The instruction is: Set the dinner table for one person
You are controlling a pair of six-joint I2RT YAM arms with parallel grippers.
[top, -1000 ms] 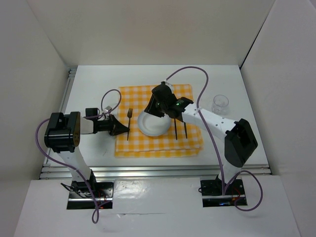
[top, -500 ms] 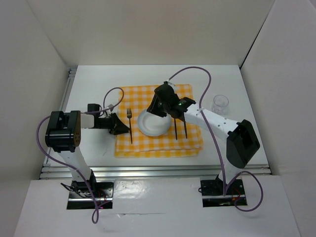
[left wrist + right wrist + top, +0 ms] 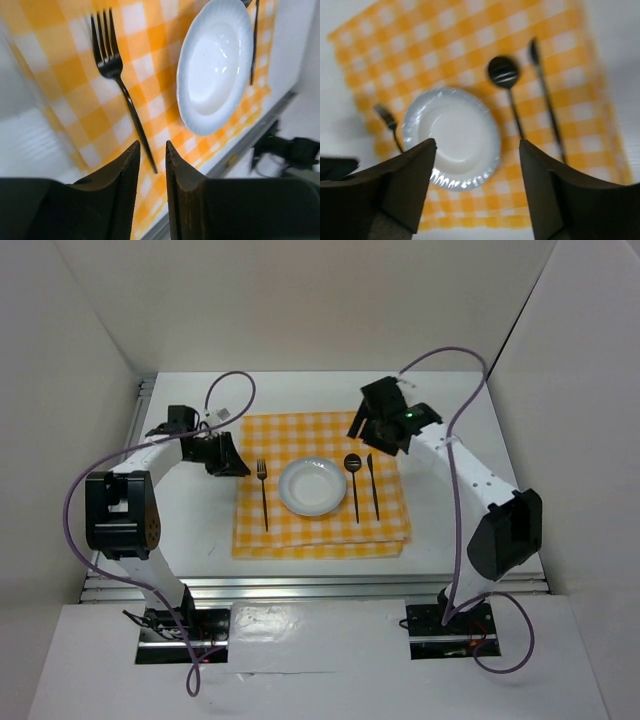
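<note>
Both hands: empty; left gripper [image 3: 152, 149] seemingly a slim gap apart, right gripper [image 3: 477, 143] spread wide.
Where: dinner table [image 3: 300, 390] under both, cloth [image 3: 320, 535] centred.
Nearest: fork [image 3: 263, 495] just right of left gripper, long axis near-far.

The left wrist view's top edge is cutting off a thin dark utensil [image 3: 254, 50] just beyond the plate [image 3: 220, 65]; too little is showing to name it. Blur is softening the whole right wrist view, where the right gripper [image 3: 477, 144] is hiding, behind its fingers [image 3: 395, 185], the handle ends of the fork [image 3: 390, 122] left of the plate and the spoon [image 3: 547, 105] right of it. From above, that gripper is covering the cloth [image 3: 300, 530] corner far-right of the plate.
</note>
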